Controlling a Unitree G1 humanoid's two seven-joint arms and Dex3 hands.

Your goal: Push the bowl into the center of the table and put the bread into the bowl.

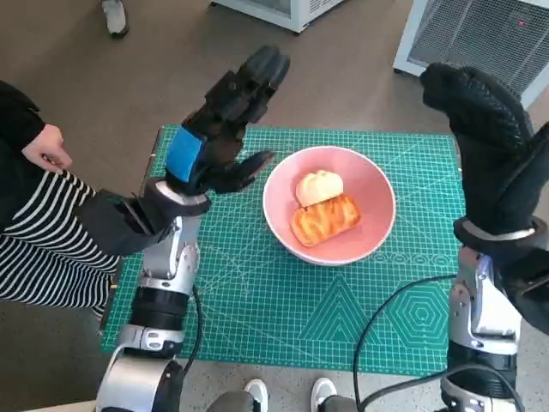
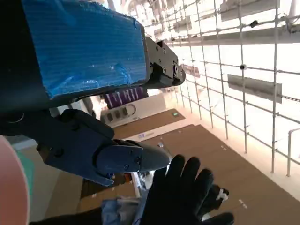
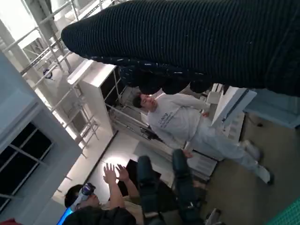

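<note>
A pink bowl (image 1: 371, 225) stands near the middle of the green cutting mat (image 1: 257, 309). Inside it lie a glazed braided bread (image 1: 324, 219) and a pale round bun (image 1: 319, 184). My left hand (image 1: 225, 120) is raised just to the left of the bowl, fingers apart and pointing up, holding nothing. My right hand (image 1: 485, 137) is lifted to the right of the bowl, fingers up, nothing in it. In the left wrist view the left hand (image 2: 93, 75) shows with the gloved right hand (image 2: 183, 197) beyond it. The right hand (image 3: 197, 42) fills the top of the right wrist view.
A person in a striped garment (image 1: 34, 249) sits close at the mat's left, a hand (image 1: 47, 148) near its edge. White appliances (image 1: 480, 34) stand behind the table. A cable (image 1: 386, 326) crosses the mat's near right corner. People (image 3: 187, 124) stand in the right wrist view.
</note>
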